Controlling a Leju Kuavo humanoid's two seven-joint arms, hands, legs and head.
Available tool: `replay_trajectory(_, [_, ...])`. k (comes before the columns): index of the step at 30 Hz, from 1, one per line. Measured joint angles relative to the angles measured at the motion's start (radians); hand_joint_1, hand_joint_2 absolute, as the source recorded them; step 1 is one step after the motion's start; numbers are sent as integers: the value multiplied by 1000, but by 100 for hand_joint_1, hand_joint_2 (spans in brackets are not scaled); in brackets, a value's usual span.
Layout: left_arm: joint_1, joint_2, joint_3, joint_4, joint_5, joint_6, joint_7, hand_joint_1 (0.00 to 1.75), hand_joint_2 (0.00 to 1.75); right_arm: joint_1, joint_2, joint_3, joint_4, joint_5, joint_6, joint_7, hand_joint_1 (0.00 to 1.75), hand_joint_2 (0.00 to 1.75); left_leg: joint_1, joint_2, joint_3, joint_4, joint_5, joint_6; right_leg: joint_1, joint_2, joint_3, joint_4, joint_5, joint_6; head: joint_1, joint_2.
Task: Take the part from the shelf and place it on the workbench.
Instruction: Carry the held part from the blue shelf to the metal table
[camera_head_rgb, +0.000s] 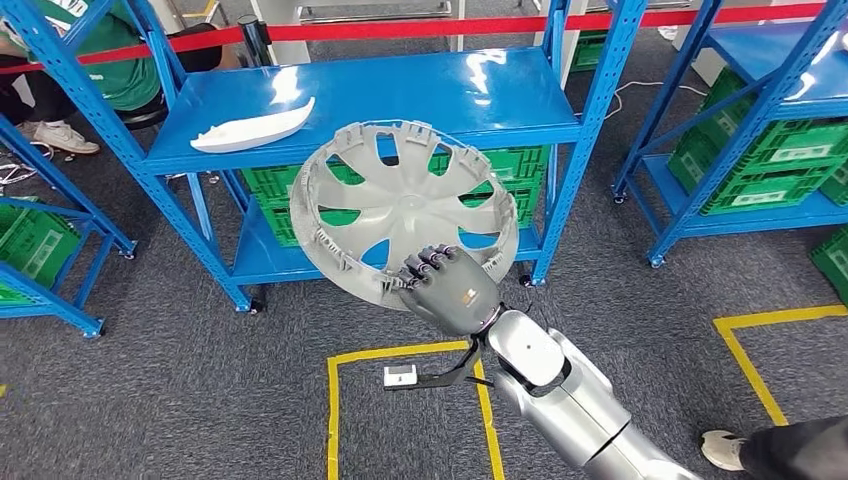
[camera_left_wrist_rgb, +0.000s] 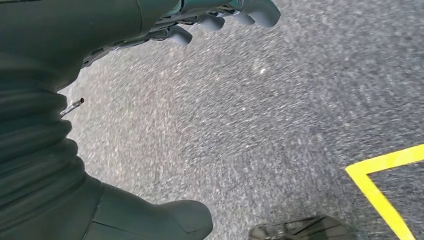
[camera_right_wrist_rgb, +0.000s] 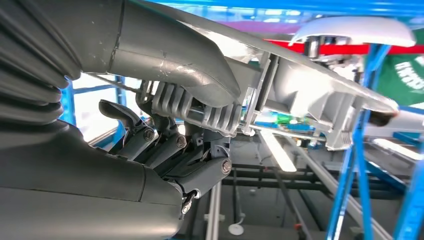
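The grey wheel cover (camera_head_rgb: 405, 215) is grasped at its lower rim by the right robot hand (camera_head_rgb: 447, 288) and held tilted in the air before the blue shelf (camera_head_rgb: 420, 95). A white part (camera_head_rgb: 252, 127) lies near the shelf's left edge. The left robot hand (camera_left_wrist_rgb: 220, 17) hangs over the grey carpet (camera_left_wrist_rgb: 250, 115), fingers apart, nothing held.

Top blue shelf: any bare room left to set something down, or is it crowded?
Blue shelf top: bare from the white curved part across to the right upright. Left end is taken by that part. The wheel cover, held by the right hand, hangs across the front edge.
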Motion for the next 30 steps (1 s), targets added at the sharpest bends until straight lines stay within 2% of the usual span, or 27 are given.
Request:
replay_trajectory(1, [1,0,0,0,0,-1,0,0,175,0,0,0,0,1,1,0,175,175,0,2,3,5,8,1,1,-9,-1,1,1,-1,0,0])
replay_trajectory(2, [2,0,0,0,1,-2,0,0,175,0,0,0,0,1,2,0,175,175,-1,6,26,-32,33,4,3,-18,-2,2,1,-1,0,0])
replay_trajectory(3, [2,0,0,0,1,-3,0,0,175,0,0,0,0,2,2,0,175,175,-2,17,64,-99,67,9,4,-26,-2,3,1,0,0,0])
replay_trajectory(5, [-1,1,0,0,1,-3,0,0,175,0,0,0,0,1,2,0,175,175,-12,56,131,-230,107,24,8,-43,-2,8,1,4,0,0])
replay_trajectory(6, [-3,1,0,-1,1,-3,0,0,175,-1,0,0,0,2,3,0,175,175,-16,67,145,-265,114,32,10,-52,-3,9,2,8,1,0])
replay_trajectory(7, [-3,1,0,-1,1,-3,0,0,175,-1,0,1,0,2,3,0,175,175,-20,69,145,-277,113,39,12,-60,-4,9,3,13,1,0])
replay_trajectory(9, [-2,1,0,-1,4,-3,0,0,175,-4,0,2,-1,2,5,0,175,175,-18,47,140,-281,123,50,10,-70,-6,10,4,25,1,0])
replay_trajectory(10, [-1,1,0,-1,6,-3,0,0,175,-6,0,2,-1,2,7,-1,175,175,-16,36,139,-284,129,56,9,-58,-9,18,-4,32,1,0])
replay_trajectory(11, [-1,0,0,-1,7,-2,1,0,175,-9,0,3,-1,2,9,-1,175,175,-12,27,138,-286,135,61,7,-37,-20,42,-23,38,1,0])
replay_trajectory(13, [-3,0,0,-1,8,-1,2,0,175,-14,-1,5,0,2,14,-4,175,175,-9,7,132,-287,143,67,3,10,-66,151,-89,47,2,0])
replay_trajectory(14, [-3,0,0,-1,7,-1,3,0,175,-15,-1,6,0,1,16,-6,175,175,-9,-4,127,-285,146,69,2,20,-96,220,-121,48,2,0])
replay_trajectory(15, [-2,0,0,0,6,-1,4,0,175,-15,-1,8,0,1,18,-8,175,175,-8,-16,123,-283,147,69,1,24,-119,273,-139,49,2,0])
replay_trajectory(16, [0,0,0,0,5,0,5,0,175,-15,-2,10,1,1,20,-8,175,175,-8,-29,119,-280,149,68,0,26,-125,291,-137,48,2,0])
replay_trajectory(17, [1,0,0,0,3,0,5,0,175,-15,-2,12,1,1,22,-8,175,175,-7,-43,117,-276,150,66,-2,28,-110,265,-114,47,2,0])
replay_trajectory(18, [1,0,0,0,2,1,6,0,175,-17,-2,14,1,1,23,-8,175,175,-6,-56,115,-273,150,64,-4,35,-77,204,-80,46,2,0])
replay_trajectory(20, [0,-1,0,0,0,2,6,0,175,-21,-2,18,1,1,23,-8,175,175,-5,-81,109,-266,151,56,-10,73,-11,74,-34,44,2,0])
replay_trajectory(22, [-1,0,0,0,-1,2,6,0,175,-25,-2,19,1,0,24,-7,175,175,-4,-100,98,-264,157,40,-11,96,8,25,-29,39,1,0])
replay_trajectory(24, [2,0,0,0,-7,3,6,0,175,-27,-2,20,1,-1,24,-2,175,175,-2,-116,90,-269,164,25,-8,79,7,20,-24,28,1,0])
replay_trajectory(25, [4,0,0,0,-10,3,6,0,175,-27,-2,20,1,-1,24,3,175,175,-2,-105,85,-266,161,20,-8,69,8,17,-21,21,1,0])
replay_trajectory(27, [5,0,-3,0,-16,3,6,0,175,-26,-2,21,0,0,24,12,175,175,-4,-54,58,-213,127,11,-10,46,10,10,-15,8,-4,0])
replay_trajectory(28, [4,0,-4,0,-18,3,6,0,175,-24,-4,21,0,1,24,15,175,175,-5,-25,35,-160,97,8,-9,35,10,9,-15,5,-6,0])
replay_trajectory(30, [3,0,-6,0,-20,4,6,0,175,-18,-8,21,0,3,24,20,175,175,-4,-2,-16,-41,45,4,-5,10,7,10,-15,0,-8,0])
